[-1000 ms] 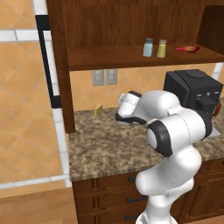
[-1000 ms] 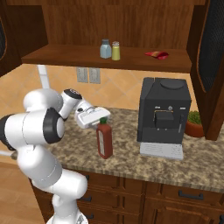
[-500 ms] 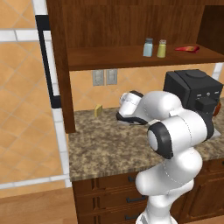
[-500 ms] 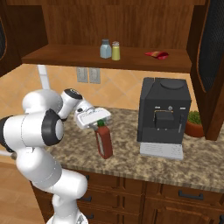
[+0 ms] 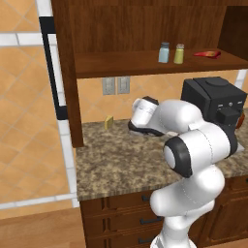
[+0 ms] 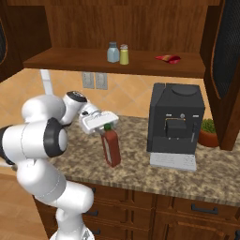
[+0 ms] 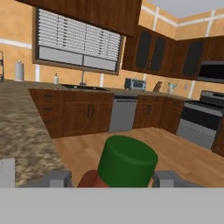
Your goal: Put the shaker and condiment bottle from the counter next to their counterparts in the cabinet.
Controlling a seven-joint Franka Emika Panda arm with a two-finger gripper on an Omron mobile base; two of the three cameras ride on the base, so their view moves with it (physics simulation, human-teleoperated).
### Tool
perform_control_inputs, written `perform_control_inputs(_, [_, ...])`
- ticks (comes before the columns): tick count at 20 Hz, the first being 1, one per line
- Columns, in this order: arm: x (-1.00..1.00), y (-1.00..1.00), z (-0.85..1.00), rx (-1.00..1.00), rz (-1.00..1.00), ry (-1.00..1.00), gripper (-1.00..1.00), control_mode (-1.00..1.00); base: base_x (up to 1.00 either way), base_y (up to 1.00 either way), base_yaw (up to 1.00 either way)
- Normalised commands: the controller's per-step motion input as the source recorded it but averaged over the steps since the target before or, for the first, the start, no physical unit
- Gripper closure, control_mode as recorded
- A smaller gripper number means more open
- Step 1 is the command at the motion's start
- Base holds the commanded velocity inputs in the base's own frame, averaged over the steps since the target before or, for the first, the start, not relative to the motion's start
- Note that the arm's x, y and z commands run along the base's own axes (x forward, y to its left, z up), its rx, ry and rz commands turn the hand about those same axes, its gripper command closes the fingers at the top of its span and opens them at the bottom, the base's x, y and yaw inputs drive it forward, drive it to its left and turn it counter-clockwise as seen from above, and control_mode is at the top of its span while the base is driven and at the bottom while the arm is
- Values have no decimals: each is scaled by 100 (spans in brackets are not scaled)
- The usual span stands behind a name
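A: Condiment bottle [image 6: 111, 148] now tilts on the counter [image 6: 140, 168], where a second ago it stood straight.

B: Yep, gripper [image 6: 107, 125] clenched around its neck. Lift's starting; shaker [image 6: 113, 52] already sits on the cabinet [image 6: 117, 64] shelf.

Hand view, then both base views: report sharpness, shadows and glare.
Hand view: the condiment bottle cap is close and softly shaded, the far kitchen crisp, no glare. Right base view: even light, faint shadow on the counter beneath the bottle; the gripper sharp. Left base view: the cabinet shelf shows no blur.
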Motion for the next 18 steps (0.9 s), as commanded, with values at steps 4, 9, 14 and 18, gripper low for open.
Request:
perform_control_inputs(4, [1,0,53,0,17,8,100,-100,0,0,0])
perform_control_inputs(9, [-2,0,24,1,26,13,100,-100,0,0,0])
perform_control_inputs(14, [-13,0,14,3,33,13,100,-100,0,0,0])
perform_control_inputs(18, [-8,-5,33,1,32,8,100,-100,0,0,0])
